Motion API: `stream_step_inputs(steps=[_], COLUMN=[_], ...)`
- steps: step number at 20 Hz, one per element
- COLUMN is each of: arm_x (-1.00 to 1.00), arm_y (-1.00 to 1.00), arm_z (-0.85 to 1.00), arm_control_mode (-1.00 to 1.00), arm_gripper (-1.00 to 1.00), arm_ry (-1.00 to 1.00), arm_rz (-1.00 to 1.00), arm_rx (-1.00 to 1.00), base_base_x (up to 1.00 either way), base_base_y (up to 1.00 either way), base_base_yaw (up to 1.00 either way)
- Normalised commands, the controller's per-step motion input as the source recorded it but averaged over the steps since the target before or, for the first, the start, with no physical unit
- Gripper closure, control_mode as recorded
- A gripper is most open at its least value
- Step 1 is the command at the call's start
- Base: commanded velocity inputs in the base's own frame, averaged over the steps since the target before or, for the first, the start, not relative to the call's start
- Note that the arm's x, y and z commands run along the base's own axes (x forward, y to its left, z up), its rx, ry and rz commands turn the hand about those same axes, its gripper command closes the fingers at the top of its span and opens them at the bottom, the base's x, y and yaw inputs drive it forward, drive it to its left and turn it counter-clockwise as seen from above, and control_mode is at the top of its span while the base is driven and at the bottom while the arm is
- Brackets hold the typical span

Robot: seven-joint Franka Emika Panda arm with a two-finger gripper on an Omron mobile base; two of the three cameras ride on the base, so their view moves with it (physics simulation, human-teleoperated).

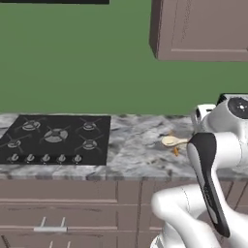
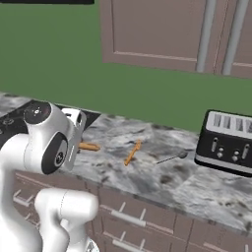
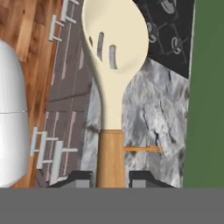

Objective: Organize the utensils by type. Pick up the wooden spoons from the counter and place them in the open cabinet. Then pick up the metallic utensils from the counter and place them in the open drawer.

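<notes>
Above the marbled counter [image 3: 153, 113], your pincer [image 3: 110, 177] pinches the tan handle of the cream-bowled wooden spoon [image 3: 113, 57], lifted clear of the stone, slotted bowl pointing away. It looks light, stiff and smooth, and gripped this far from the bowl it may pivot, so move steadily. An orange-handled utensil [image 2: 132, 152] lies on the counter beyond.
</notes>
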Motion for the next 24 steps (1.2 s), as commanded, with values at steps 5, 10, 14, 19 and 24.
stream_step_inputs(steps=[5, 10, 14, 19, 24], arm_x=[0.00, 0.00, 0.00, 0.00, 0.00], arm_y=[0.00, 0.00, 0.00, 0.00, 0.00], arm_z=[0.00, 0.00, 0.00, 0.00, 0.00], arm_control_mode=[1.00, 1.00, 1.00, 1.00, 1.00], arm_gripper=[1.00, 1.00, 1.00, 1.00, 1.00], arm_ry=[0.00, 0.00, 0.00, 0.00, 0.00], arm_rz=[0.00, 0.00, 0.00, 0.00, 0.00], arm_rx=[0.00, 0.00, 0.00, 0.00, 0.00], base_base_x=[-0.14, 0.00, 0.00, -0.08, -0.18], base_base_y=[0.78, 1.00, 1.00, 0.84, 0.69], base_base_yaw=[0.18, 0.03, 0.24, 0.42, 0.50])
